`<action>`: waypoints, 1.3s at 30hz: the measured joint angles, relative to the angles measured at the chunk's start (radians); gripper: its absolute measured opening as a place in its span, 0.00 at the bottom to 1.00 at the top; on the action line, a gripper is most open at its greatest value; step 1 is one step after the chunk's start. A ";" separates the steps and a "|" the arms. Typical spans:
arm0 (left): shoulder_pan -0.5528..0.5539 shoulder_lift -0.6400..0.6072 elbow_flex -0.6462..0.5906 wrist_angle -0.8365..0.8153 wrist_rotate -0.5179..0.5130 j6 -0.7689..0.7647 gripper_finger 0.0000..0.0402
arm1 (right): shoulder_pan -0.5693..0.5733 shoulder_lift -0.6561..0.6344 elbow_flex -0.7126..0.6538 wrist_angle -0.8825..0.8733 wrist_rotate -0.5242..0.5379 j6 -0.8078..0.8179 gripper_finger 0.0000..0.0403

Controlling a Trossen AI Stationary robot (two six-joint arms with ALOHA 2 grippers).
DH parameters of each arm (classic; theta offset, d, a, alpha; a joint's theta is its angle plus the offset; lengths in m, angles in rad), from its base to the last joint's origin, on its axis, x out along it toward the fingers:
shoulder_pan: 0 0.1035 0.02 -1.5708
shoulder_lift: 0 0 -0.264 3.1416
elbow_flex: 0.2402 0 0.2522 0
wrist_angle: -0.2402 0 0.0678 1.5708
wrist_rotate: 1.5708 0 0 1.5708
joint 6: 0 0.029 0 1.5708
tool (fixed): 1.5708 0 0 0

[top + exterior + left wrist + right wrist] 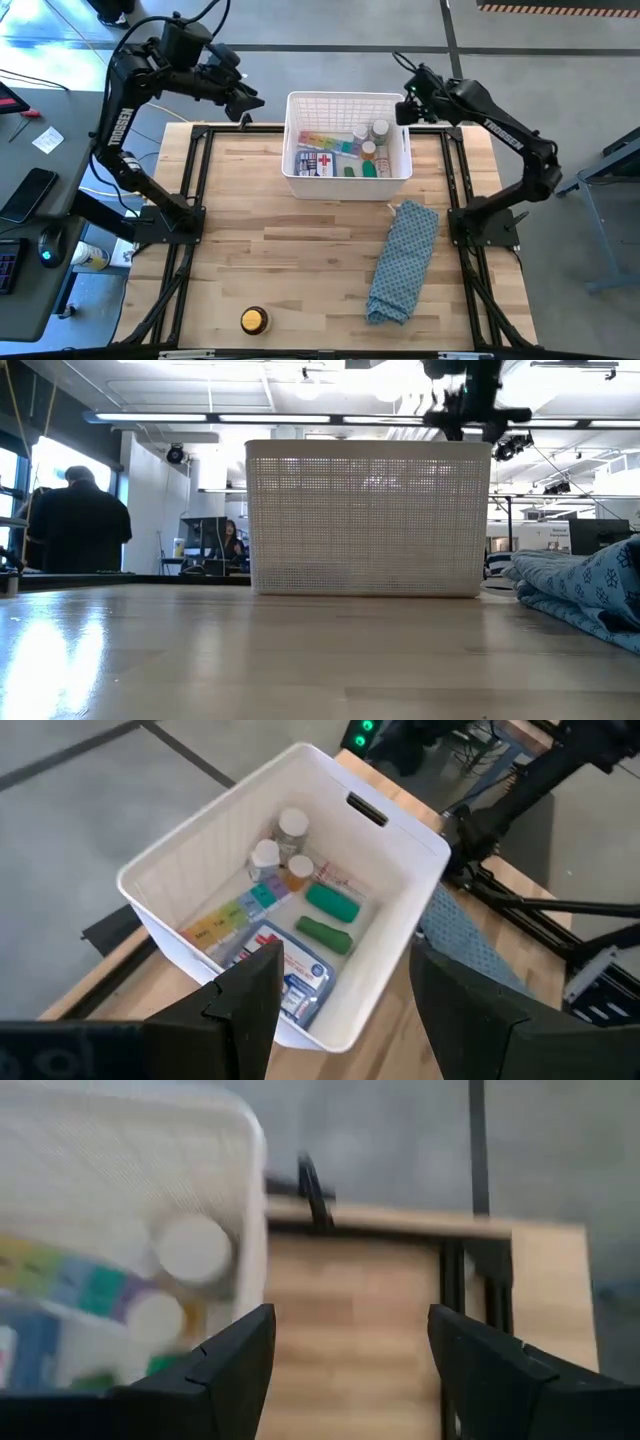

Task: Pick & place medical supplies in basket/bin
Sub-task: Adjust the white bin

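The white lattice basket stands at the table's far middle. In it lie the red-cross pack, the rainbow pill organiser, white-capped bottles and two green tubes. The round yellow tin lies on the table near the front left. My left gripper hangs open and empty left of the basket, above the table's far edge. My right gripper hangs open and empty just right of the basket's far right corner. The pinkish tube is not clearly seen.
A long blue patterned cloth lies on the table's right half, in front of the basket. Black frame rails run along the table's left and right sides. People show in the room behind in the low view.
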 joint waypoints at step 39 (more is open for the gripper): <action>-0.276 -0.046 0.000 -0.126 -0.115 -0.284 0.62 | -0.043 -0.211 -0.177 0.142 -0.425 -0.072 0.50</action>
